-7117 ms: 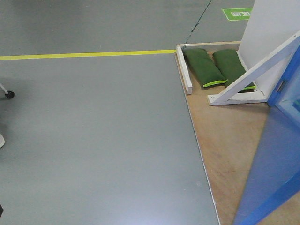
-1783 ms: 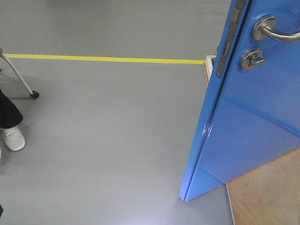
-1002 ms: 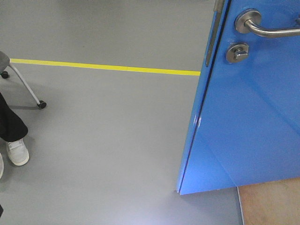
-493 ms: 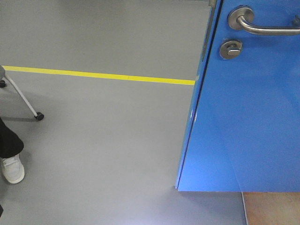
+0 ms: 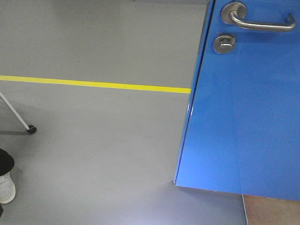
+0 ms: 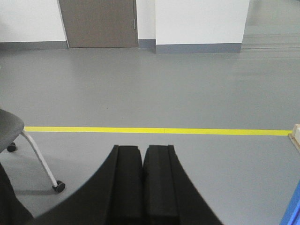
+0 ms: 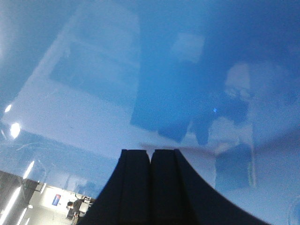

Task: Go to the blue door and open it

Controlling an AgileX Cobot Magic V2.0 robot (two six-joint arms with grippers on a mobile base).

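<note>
The blue door [image 5: 243, 117] fills the right half of the front view, its glossy face turned toward me. Its silver lever handle [image 5: 255, 21] sits near the top edge, with a round thumb-turn lock [image 5: 224, 43] just below. The door's left edge [image 5: 190, 98] runs down to the grey floor. In the right wrist view my right gripper [image 7: 150, 152] is shut and empty, pointing at the door's reflective blue face [image 7: 150, 70]. My left gripper [image 6: 142, 149] is shut and empty, facing open floor. A sliver of blue [image 6: 293, 215] shows at that view's lower right corner.
A yellow floor line [image 5: 93, 84] crosses the grey floor. A chair leg with a caster [image 5: 31, 129] and a person's white shoe [image 5: 5, 187] are at the left. A wooden platform [image 5: 272, 211] lies under the door. A brown door [image 6: 98, 23] stands far back.
The view has shifted: the blue door now faces me less squarely, handle and lock higher in frame. The yellow line, the chair leg and the shoe have slid lower and leftward.
</note>
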